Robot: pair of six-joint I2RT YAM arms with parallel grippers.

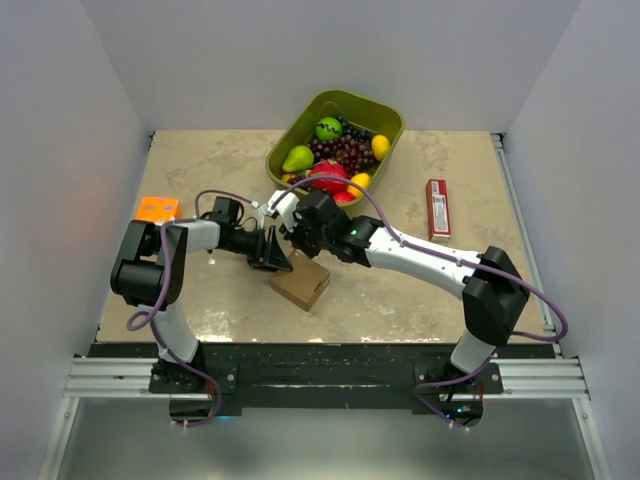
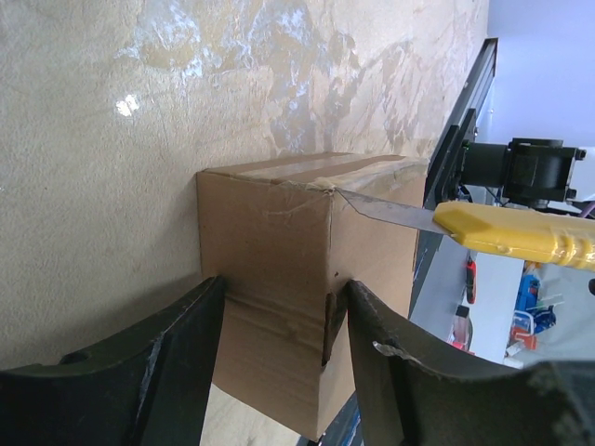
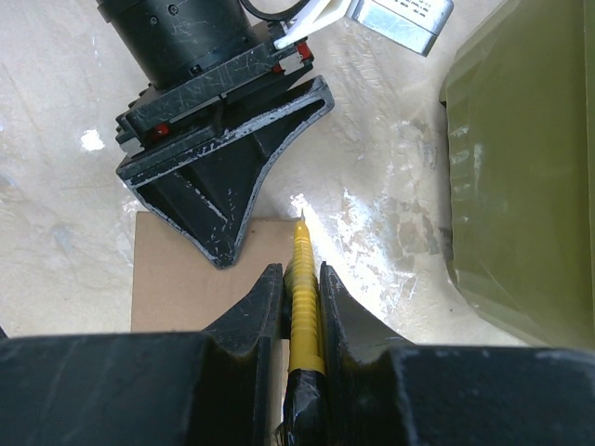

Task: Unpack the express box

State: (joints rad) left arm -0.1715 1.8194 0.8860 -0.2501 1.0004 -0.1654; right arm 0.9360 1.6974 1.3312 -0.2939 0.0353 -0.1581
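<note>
**Item: express box (image 1: 301, 283).** Small brown cardboard carton, flat on the tabletop (image 1: 450, 300). It lies a little left of centre, nearer the near edge than the far one. The flaps are down, and a strip of tape (image 2: 307, 167) runs along the top seam.

**Item: right gripper (image 3: 302, 269).** Clamped on a yellow-handled knife (image 2: 516, 237), handle between the fingers, blade (image 2: 386, 212) pointing forward. The blade tip meets the upper edge of the box at the end of the tape, where the tape looks slightly puckered.

**Item: left gripper (image 2: 285, 288).** Jaws closed on the box, fingertips set on either side of a corner edge. It grips the carton. It is probably bracing the carton.

**Other stock.** Green fruit tub (image 1: 385, 125) at the middle of the far edge. Red packet (image 1: 437, 208) near the right edge. Orange tray (image 1: 156, 208) near the left edge.

**Progress, as judged.**
- Early stage.
- Done: knife in hand, box steadied, blade brought to the seam.
- Left: slit the tape along its length, put the knife aside, lift the flaps and take out the contents, which are not visible.
- No open cut shows yet.
</note>
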